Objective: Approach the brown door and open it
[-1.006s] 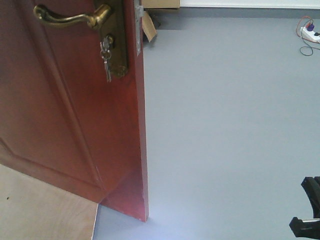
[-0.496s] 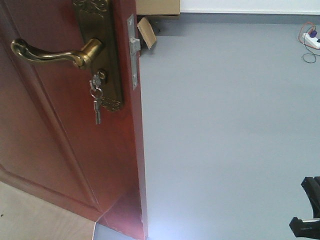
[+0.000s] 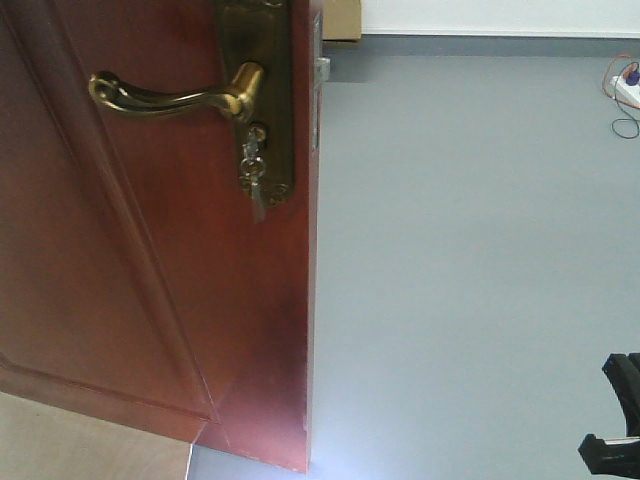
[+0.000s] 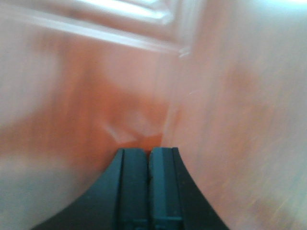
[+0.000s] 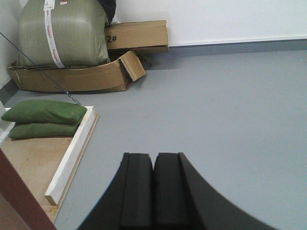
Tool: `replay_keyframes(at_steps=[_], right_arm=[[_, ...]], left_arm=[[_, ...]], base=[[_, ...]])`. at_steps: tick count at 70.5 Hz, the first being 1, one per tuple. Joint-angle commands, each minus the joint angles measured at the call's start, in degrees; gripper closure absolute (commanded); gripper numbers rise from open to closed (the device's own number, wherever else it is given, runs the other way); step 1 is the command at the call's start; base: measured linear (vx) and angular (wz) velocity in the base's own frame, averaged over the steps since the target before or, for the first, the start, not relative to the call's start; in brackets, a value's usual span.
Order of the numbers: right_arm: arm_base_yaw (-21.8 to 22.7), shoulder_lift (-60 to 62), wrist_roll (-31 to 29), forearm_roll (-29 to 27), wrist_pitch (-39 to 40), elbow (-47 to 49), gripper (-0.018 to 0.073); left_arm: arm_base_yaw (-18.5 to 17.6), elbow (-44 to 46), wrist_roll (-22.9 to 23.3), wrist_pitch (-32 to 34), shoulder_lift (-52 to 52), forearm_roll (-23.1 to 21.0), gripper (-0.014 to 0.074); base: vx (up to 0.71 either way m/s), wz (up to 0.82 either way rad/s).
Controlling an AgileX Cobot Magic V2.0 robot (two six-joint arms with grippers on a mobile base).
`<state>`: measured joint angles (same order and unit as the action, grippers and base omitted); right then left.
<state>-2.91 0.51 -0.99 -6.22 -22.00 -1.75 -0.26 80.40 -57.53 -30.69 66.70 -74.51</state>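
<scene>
Left of the front view, the glossy reddish-brown wooden door [image 3: 150, 260] fills the frame, its free edge standing away from any frame with grey floor [image 3: 470, 260] beyond, so I judge it already partly open. Curved brass lever handle [image 3: 170, 98] sits high on the long brass backplate [image 3: 275, 110], small keys [image 3: 252, 175] hanging from the lock below it.

My left gripper [image 4: 147, 184] has its pads pressed together, holding nothing, and looks to be right up against the blurred red door face [image 4: 230, 105]; actual contact I can't confirm. My right gripper [image 5: 153, 189] is also closed on nothing, pointing over open floor toward cardboard boxes [image 5: 136, 36] and a green sack [image 5: 62, 33], with green cushions [image 5: 43, 117] on a low white-edged platform [image 5: 72, 155].

Risks as I judge them: pushing with closed fingertips on glossy wood, the left claw could skid sideways and lose the door. If it drifts toward the keys, it may snag them. Swinging wide, the door could meet the platform or the boxes. Base moving in too fast could jam the arm.
</scene>
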Motion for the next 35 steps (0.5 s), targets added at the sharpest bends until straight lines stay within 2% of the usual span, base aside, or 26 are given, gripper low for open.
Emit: replay_keyframes(at_steps=[1,35], right_arm=[[0.1,0.9,-0.6,0.3,4.6,-0.1,0.0559],[0.1,0.9,-0.6,0.3,4.6,-0.1,0.0559]], left_arm=[[-0.1,1.3,0.3,2.4,-0.7,-1.9,0.058],[-0.1,1.3,0.3,2.4,-0.7,-1.9,0.058]], base=[[0.17,-0.01],[0.15,0.02]])
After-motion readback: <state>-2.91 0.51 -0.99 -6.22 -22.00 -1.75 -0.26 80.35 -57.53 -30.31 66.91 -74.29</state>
